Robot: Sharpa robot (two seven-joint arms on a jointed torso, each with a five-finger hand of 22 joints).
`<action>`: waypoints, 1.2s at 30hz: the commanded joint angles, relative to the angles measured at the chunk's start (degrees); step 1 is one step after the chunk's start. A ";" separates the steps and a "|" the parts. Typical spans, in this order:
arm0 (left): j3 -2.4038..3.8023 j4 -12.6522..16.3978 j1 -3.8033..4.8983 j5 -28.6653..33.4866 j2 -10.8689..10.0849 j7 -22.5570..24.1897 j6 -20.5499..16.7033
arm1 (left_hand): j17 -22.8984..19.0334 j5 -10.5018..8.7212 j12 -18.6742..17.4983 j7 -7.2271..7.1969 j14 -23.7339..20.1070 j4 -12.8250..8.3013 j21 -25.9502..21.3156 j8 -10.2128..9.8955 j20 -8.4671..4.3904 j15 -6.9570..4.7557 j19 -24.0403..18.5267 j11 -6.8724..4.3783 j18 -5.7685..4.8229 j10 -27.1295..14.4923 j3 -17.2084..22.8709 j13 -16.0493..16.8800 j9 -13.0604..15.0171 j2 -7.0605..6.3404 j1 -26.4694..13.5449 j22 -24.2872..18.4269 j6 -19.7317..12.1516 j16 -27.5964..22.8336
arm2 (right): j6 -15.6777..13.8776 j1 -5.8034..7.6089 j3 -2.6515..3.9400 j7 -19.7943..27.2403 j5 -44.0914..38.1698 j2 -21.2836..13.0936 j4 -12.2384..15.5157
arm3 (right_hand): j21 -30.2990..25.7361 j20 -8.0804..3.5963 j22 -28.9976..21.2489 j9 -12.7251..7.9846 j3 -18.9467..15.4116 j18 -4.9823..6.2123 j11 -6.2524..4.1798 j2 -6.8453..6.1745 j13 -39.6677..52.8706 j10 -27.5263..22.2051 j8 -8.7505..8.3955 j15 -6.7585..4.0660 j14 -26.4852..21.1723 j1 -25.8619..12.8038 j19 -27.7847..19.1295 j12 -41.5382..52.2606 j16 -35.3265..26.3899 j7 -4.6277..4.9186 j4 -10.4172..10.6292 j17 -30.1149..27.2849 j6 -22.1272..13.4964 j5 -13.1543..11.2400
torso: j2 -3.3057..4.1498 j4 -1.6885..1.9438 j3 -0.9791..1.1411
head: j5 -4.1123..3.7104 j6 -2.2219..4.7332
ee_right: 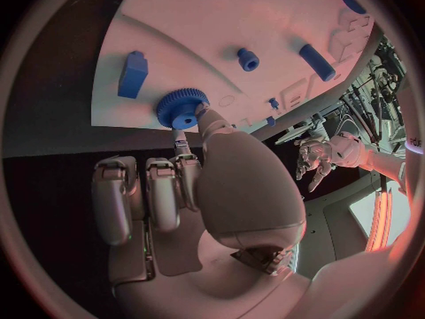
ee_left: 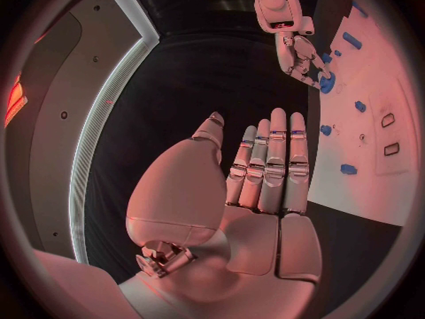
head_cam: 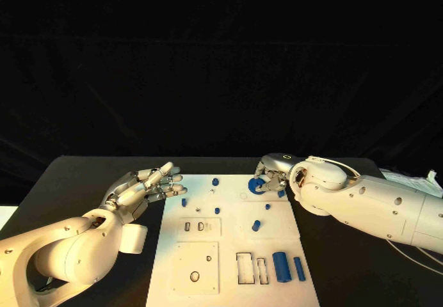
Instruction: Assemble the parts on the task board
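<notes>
The fingers [head_cam: 159, 181] of the left hand [head_cam: 143, 188] lie straight and side by side, grasping nothing, with the flat palm hanging at the task board's [head_cam: 198, 281] left edge near the far corner; it reads as a hand kept out of the way, waiting until it is wanted.

On the board itself, several small blue parts stand in or lie on the surface: small pegs [head_cam: 215, 181] toward the far edge, a block [head_cam: 256, 225] at mid-board, and two long cylinders [head_cam: 280, 266] resting beside open slots near the near right corner, probably stored there until their turn.

The right hand [head_cam: 271, 174] reaches over the board's far right corner and pinches a blue gear [ee_right: 183, 108] between thumb and a fingertip, its other fingers curled back. The gear sits at or just above the board surface close to its edge; whether it is seated I cannot tell. The light pinch suits turning or lowering it.
</notes>
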 commanded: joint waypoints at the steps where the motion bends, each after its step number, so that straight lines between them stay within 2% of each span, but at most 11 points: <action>1: 0.04 0.06 0.06 0.08 0.11 0.14 1.20 | 0.05 0.32 -0.27 0.04 -0.08 -0.35 -0.19 -0.32 -0.04 0.47 0.40 0.04 0.73 -0.41 0.14 -0.06 -0.02 0.06 0.29 -0.08 -0.27 -0.21 | -0.86 -0.64 -0.41 0.00 -2.96 -0.04 0.04 | 0.30 -0.55 12.75 1.04 3.31 -1.11 -0.37 1.66 10.23 3.58 1.08 -0.46 5.39 2.04 4.83 0.67 0.28 -1.24 -2.91 12.09 2.90 -0.03 | -0.01 -0.02 0.02 | 0.04 -0.01; 5: 0.04 0.06 0.06 0.08 0.13 0.13 1.24 | 0.06 0.32 -0.27 0.03 -0.08 -0.37 -0.20 -0.32 -0.04 0.47 0.41 0.04 0.73 -0.41 0.16 -0.06 -0.01 0.10 0.31 -0.08 -0.27 -0.22 | -3.82 -0.72 -0.40 0.76 -3.39 0.08 1.18 | 0.36 -0.76 12.88 1.20 4.54 -1.14 -0.54 1.46 10.77 3.80 1.03 -0.61 5.43 0.99 4.89 1.29 0.35 -1.41 -3.62 12.29 3.43 1.36 | 0.00 0.02 0.04 | 0.07 0.00; 14: 0.04 0.01 0.06 0.08 0.20 0.13 1.25 | 0.08 0.32 -0.28 0.03 -0.09 -0.44 -0.22 -0.33 -0.03 0.47 0.42 0.03 0.73 -0.40 0.20 -0.05 -0.01 0.20 0.39 -0.09 -0.26 -0.25 | -6.89 -0.61 -0.40 0.66 -3.41 0.75 4.98 | 0.37 -0.81 12.92 1.26 5.18 -1.15 -0.54 0.81 10.91 3.84 0.68 -0.62 5.45 -1.22 4.91 1.31 0.38 -1.42 -3.59 12.38 3.43 1.36 | -0.03 0.06 -0.03 | 0.21 0.20; 16: 0.04 0.00 0.06 0.08 0.23 0.13 1.26 | 0.08 0.32 -0.28 0.03 -0.09 -0.44 -0.22 -0.33 -0.03 0.47 0.42 0.03 0.73 -0.40 0.20 -0.05 -0.01 0.20 0.39 -0.09 -0.26 -0.25 | -8.33 -0.50 -0.39 0.61 -4.23 1.22 5.80 | 0.37 -0.81 12.91 1.26 5.34 -1.15 -0.52 0.69 10.87 3.80 0.55 -0.62 5.45 -1.65 4.90 1.20 0.38 -1.40 -3.59 12.39 3.34 1.32 | -0.04 0.08 -0.02 | 0.30 0.23; 20: 0.04 0.00 0.06 0.08 0.37 0.13 1.32 | 0.08 0.32 -0.28 0.03 -0.09 -0.44 -0.22 -0.33 -0.03 0.47 0.42 0.03 0.73 -0.40 0.20 -0.05 -0.01 0.20 0.39 -0.09 -0.26 -0.25 | -11.33 -0.32 -0.38 0.71 -6.54 2.70 6.54 | 0.36 -0.81 12.91 1.23 5.51 -1.15 -0.50 0.59 10.81 3.76 0.41 -0.61 5.45 -1.78 4.90 1.08 0.39 -1.36 -3.69 12.40 3.18 1.34 | 0.00 0.11 -0.05 | 0.36 0.27; 22: 0.04 -0.01 0.06 0.08 0.44 0.12 1.34 | 0.08 0.32 -0.28 0.03 -0.09 -0.44 -0.22 -0.33 -0.03 0.47 0.42 0.03 0.73 -0.40 0.20 -0.05 -0.01 0.20 0.39 -0.09 -0.26 -0.25 | -11.87 -0.24 -0.38 0.72 -7.01 3.31 6.51 | 0.34 -0.81 12.86 1.24 5.80 -1.14 -0.51 0.60 10.81 3.75 0.36 -0.60 5.46 -1.80 4.88 1.05 0.40 -1.38 -3.87 12.44 3.22 1.47 | -0.03 0.21 -0.05 | 0.35 0.27; 24: 0.04 0.00 0.06 0.08 0.50 0.11 1.35 | 0.08 0.32 -0.28 0.03 -0.09 -0.44 -0.22 -0.33 -0.03 0.47 0.42 0.03 0.73 -0.40 0.20 -0.05 -0.01 0.20 0.39 -0.09 -0.26 -0.25 | -12.13 -0.16 -0.39 0.72 -7.44 4.26 6.29 | 0.34 -0.81 12.86 1.25 5.87 -1.14 -0.52 0.61 10.82 3.75 0.37 -0.61 5.46 -1.81 4.88 1.05 0.41 -1.39 -3.91 12.46 3.26 1.49 | -0.05 0.33 -0.13 | 0.38 0.18; 26: 0.04 0.01 0.06 0.08 0.53 0.10 1.36 | 0.08 0.32 -0.28 0.03 -0.09 -0.44 -0.22 -0.33 -0.03 0.47 0.42 0.03 0.73 -0.40 0.20 -0.05 -0.01 0.20 0.39 -0.09 -0.26 -0.25 | -12.08 -0.12 -0.44 0.79 -7.67 5.28 5.90 | 0.33 -0.80 12.84 1.27 6.03 -1.13 -0.53 0.63 10.83 3.75 0.38 -0.61 5.47 -1.83 4.87 1.04 0.43 -1.41 -4.01 12.50 3.34 1.54 | -0.03 0.30 -0.18 | 0.48 0.13; 29: 0.04 -0.02 0.06 0.08 0.56 0.11 1.35 | 0.08 0.32 -0.28 0.03 -0.09 -0.44 -0.22 -0.33 -0.03 0.47 0.42 0.03 0.73 -0.40 0.20 -0.05 -0.01 0.20 0.39 -0.09 -0.26 -0.25 | -11.59 -0.16 -0.64 0.85 -7.72 6.72 5.17 | 0.32 -0.81 12.81 1.30 6.14 -1.12 -0.53 0.64 10.80 3.74 0.39 -0.62 5.48 -1.92 4.85 0.98 0.44 -1.42 -4.05 12.53 3.43 1.52 | 0.03 0.27 -0.08 | 0.66 0.09; 36: 0.04 -0.06 0.06 0.08 0.68 0.11 1.42 | 0.08 0.32 -0.28 0.03 -0.09 -0.44 -0.22 -0.33 -0.03 0.47 0.42 0.03 0.73 -0.40 0.20 -0.05 -0.01 0.20 0.39 -0.09 -0.26 -0.25 | -9.41 -0.70 -1.52 0.88 -7.48 10.05 2.46 | 0.31 -0.80 12.79 1.32 6.39 -1.12 -0.50 0.48 10.70 3.67 0.24 -0.60 5.47 -2.69 4.84 0.73 0.43 -1.37 -4.05 12.52 3.41 1.07 | 0.00 0.29 -0.05 | 0.93 -0.27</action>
